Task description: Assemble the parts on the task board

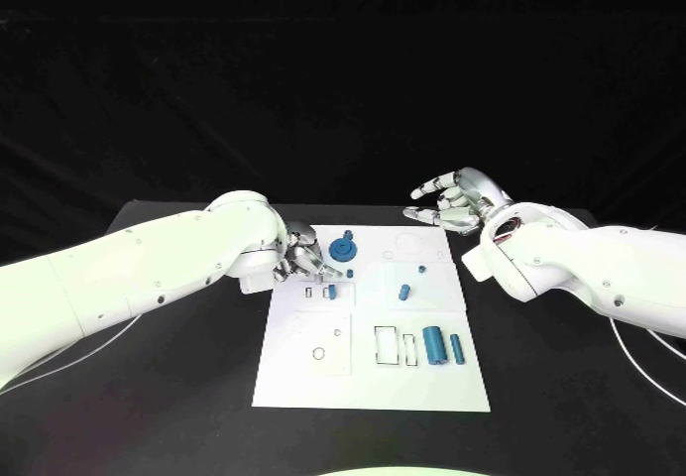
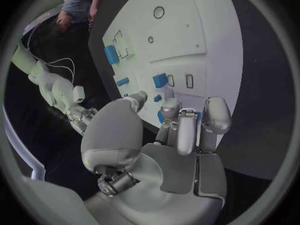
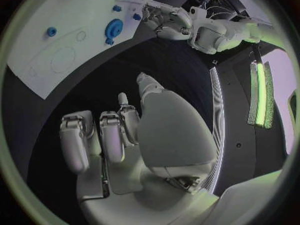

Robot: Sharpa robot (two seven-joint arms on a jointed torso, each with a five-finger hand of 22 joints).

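Head view: left hand (image 1: pixel 306 256) low over board (image 1: pixel 375 382) upper left, fingers curled beside blue disc (image 1: pixel 343 248); whether it grips anything, cannot tell. Left wrist view adds small blue piece (image 2: pixel 160 80) beyond fingertips (image 2: pixel 214 116). Right hand (image 1: pixel 458 201) raised beyond board, fingers apart, empty. Two blue cylinders (image 1: pixel 433 347) lie lower right.

Black table (image 1: pixel 171 397) — matte, dark all over; a white task board (image 1: pixel 375 387) lies flat at its middle, long side running away from the robot; thin pale cables (image 1: pixel 650 362) trail over the tabletop near both side edges — one at the robot's right, another (image 1: pixel 86 352) under the left arm; board edges sit square to the table's far edge.
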